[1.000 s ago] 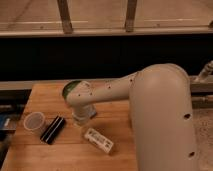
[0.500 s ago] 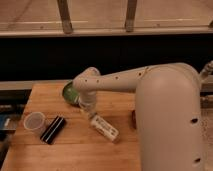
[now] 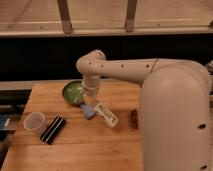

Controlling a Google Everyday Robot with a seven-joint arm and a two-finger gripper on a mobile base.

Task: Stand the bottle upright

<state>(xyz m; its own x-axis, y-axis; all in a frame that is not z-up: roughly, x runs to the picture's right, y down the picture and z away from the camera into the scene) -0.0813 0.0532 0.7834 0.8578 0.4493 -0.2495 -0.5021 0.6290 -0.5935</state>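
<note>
The bottle (image 3: 106, 114) is a slim whitish one with a pale label. It lies tilted over the middle of the wooden table (image 3: 85, 150), with its upper end at my gripper (image 3: 91, 106). The gripper hangs from the white arm just right of the green bowl (image 3: 73, 92). It looks shut on the bottle's upper left end, and the bottle slants down to the right from it. A small blue piece (image 3: 88, 111) shows right under the gripper. I cannot see the bottle's cap.
A clear plastic cup (image 3: 34, 121) stands at the table's left. A black rectangular bar (image 3: 53, 129) lies beside it. A small reddish-brown object (image 3: 134, 117) lies right of the bottle. My large white arm body (image 3: 175, 120) fills the right side. A dark rail runs behind the table.
The gripper and the bottle have moved together away from the table's front, toward the green bowl. The bottle's gripper end is higher than before.
</note>
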